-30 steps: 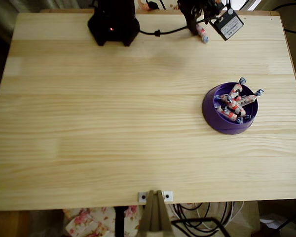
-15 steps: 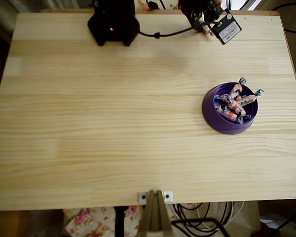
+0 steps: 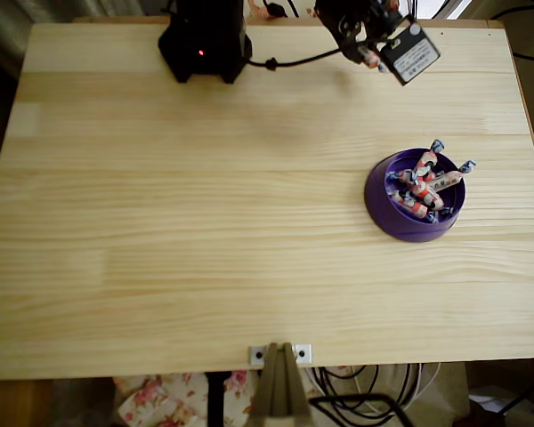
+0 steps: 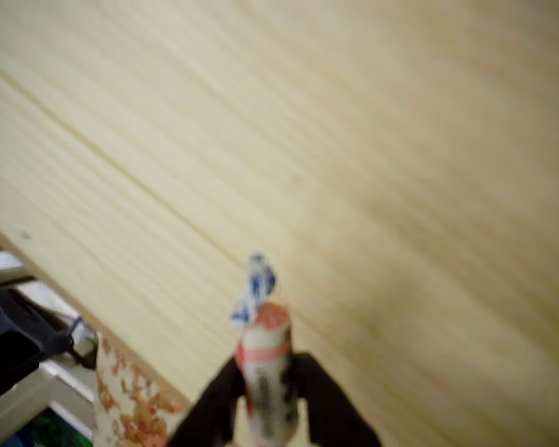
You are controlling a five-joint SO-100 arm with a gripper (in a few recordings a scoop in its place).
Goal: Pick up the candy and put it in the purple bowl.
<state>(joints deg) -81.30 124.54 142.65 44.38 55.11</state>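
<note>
Overhead view: my gripper (image 3: 367, 55) sits at the desk's (image 3: 205, 222) far edge, my fingers mostly hidden under the arm. The purple bowl (image 3: 415, 196) holds several sweets.

Wrist view: blurred; my fingers (image 4: 225, 405) clamp the candy (image 4: 264, 363), its lower end cut off.

gripper (image 4: 265, 410): still at much the same spot along the table's far edge in the overhead view; jaws clamped on the candy.
candy (image 4: 264, 368): lifted from the wood with the gripper, its twisted end pointing ahead in the wrist view.
</note>
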